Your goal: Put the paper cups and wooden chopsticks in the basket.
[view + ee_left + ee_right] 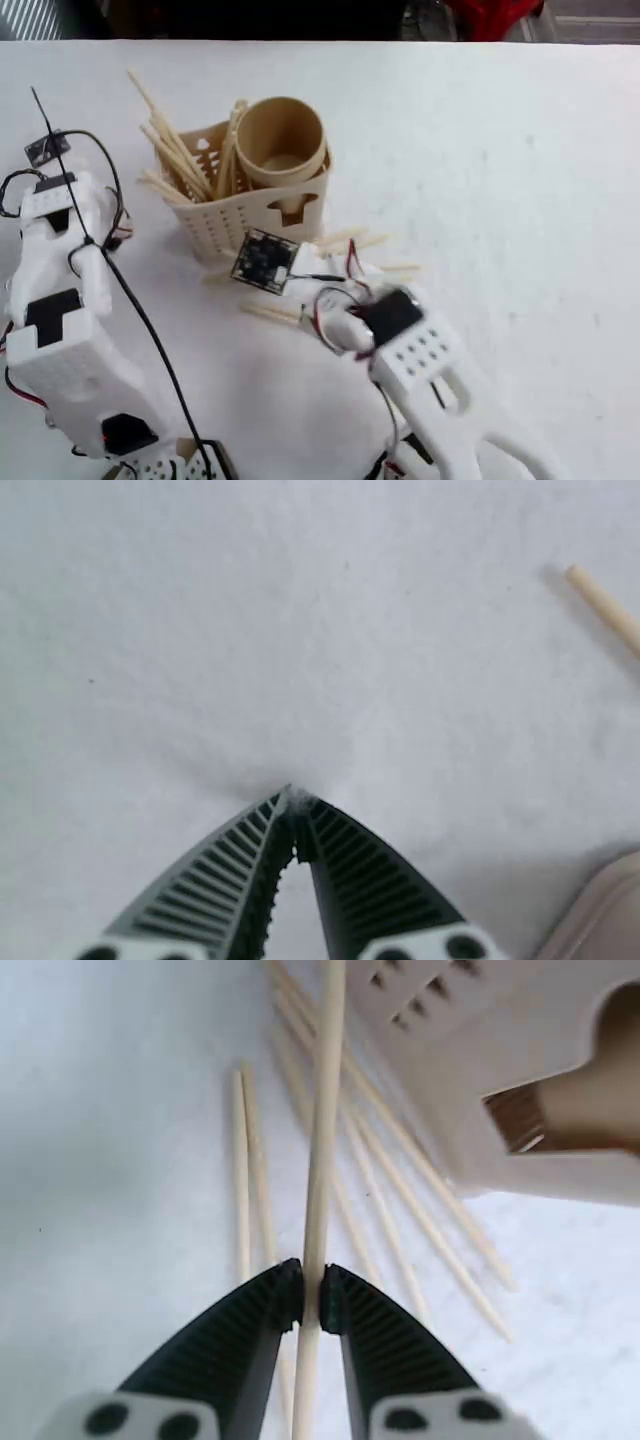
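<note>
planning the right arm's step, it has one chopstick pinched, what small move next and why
Probably a short lift straight up. The right gripper is shut on one chopstick, loose chopsticks lie flat around it, and the basket stands close beside. So the held stick likely needs to rise clear of both before it swings over the rim.

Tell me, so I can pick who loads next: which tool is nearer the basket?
Right. The right tool, shut on a chopstick, sits just in front of the basket; the left tool, shut, is over bare table farther off.
</note>
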Controlling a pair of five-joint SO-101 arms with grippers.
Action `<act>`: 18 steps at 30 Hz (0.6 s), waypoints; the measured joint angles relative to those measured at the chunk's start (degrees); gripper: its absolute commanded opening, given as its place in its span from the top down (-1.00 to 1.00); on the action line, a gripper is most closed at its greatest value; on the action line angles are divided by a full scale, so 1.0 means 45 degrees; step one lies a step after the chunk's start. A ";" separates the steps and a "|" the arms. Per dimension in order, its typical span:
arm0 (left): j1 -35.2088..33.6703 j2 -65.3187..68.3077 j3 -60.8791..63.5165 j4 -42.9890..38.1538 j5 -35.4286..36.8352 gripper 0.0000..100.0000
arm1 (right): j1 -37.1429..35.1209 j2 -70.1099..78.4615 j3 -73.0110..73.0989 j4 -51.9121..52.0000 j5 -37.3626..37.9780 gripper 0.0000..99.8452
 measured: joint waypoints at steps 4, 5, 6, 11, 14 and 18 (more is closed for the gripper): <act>0.0000 0.0000 0.0000 0.0000 0.0000 0.95 | 0.0000 -0.1739 -0.1387 0.0254 -0.0020 0.97; 0.0000 0.0000 0.0000 0.0000 0.0000 0.95 | 0.0000 -0.2032 -0.1875 0.0254 -0.0039 0.97; 0.0000 0.0000 0.0000 0.0000 0.0000 0.95 | 0.0000 -0.2247 -0.2403 0.0254 -0.0215 0.97; 0.0000 0.0000 0.0000 0.0000 0.0000 0.95 | -0.0527 -0.2129 -0.5529 -0.0527 -0.2344 0.97; 0.0000 0.0000 0.0000 0.0000 0.0000 0.95 | -0.1114 -0.1074 -0.6896 -0.2579 -0.4063 0.96; 0.0000 0.0000 0.0000 0.0000 0.0000 0.95 | -0.1621 0.1172 -0.7834 -0.6037 -0.5255 0.96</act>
